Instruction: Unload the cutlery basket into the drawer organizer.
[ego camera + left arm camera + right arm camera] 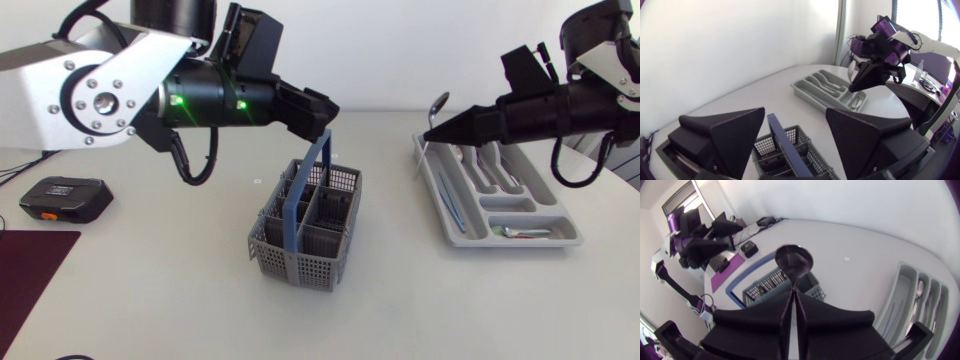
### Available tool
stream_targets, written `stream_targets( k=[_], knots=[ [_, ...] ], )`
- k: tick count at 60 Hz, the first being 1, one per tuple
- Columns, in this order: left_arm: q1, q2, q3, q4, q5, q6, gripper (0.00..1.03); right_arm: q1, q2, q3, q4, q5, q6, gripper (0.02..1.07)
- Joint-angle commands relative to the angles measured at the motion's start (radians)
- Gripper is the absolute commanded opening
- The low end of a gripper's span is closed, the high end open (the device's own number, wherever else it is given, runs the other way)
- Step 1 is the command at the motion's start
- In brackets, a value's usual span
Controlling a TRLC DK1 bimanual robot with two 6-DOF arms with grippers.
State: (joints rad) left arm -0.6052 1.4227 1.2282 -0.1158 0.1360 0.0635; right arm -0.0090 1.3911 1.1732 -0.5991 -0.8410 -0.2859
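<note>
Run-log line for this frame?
left gripper: open, near basket handle | right gripper: shut on spoon, above organizer | stage: spoon not yet placed

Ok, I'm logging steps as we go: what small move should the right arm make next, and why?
Probably carry the spoon a little further over the organizer and lower it. The right gripper is shut on the spoon, bowl up, at the organizer's edge rather than over a slot, and cutlery already lies in its slots.

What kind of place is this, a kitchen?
Probably a robot lab, not a kitchen: a left arm and a right arm reach over a plain white table, where the cutlery basket and drawer organizer sit loose.
</note>
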Motion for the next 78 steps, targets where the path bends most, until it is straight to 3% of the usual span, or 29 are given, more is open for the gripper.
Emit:
stream_targets(
  k=[1,9,30,41,50,71,78],
  knots=[
    [0.042,-0.028,-0.032,-0.033,-0.007,0.030,0.89,-0.055,0.037,0.034,-0.097,-0.006,-0.246,0.09],
    [0.094,-0.041,-0.064,-0.091,-0.012,0.064,0.92,-0.157,0.057,0.045,-0.249,0.046,-0.605,0.09],
    [0.153,-0.119,-0.162,-0.189,-0.022,0.153,0.95,-0.422,0.204,0.048,-0.309,0.227,-1.265,0.09],
    [0.154,-0.162,-0.225,-0.217,-0.033,0.199,0.95,-0.502,0.293,0.037,-0.215,0.312,-1.443,0.09],
    [0.143,-0.197,-0.269,-0.232,-0.055,0.234,0.95,-0.510,0.296,-0.073,-0.031,0.416,-1.540,0.09],
    [0.148,-0.260,-0.349,-0.291,-0.055,0.306,0.95,-0.476,0.348,-0.176,0.185,0.568,-1.601,0.10],
    [0.136,-0.275,-0.380,-0.295,-0.055,0.309,0.95,-0.468,0.373,-0.199,0.251,0.600,-1.601,0.32]
  ],
)
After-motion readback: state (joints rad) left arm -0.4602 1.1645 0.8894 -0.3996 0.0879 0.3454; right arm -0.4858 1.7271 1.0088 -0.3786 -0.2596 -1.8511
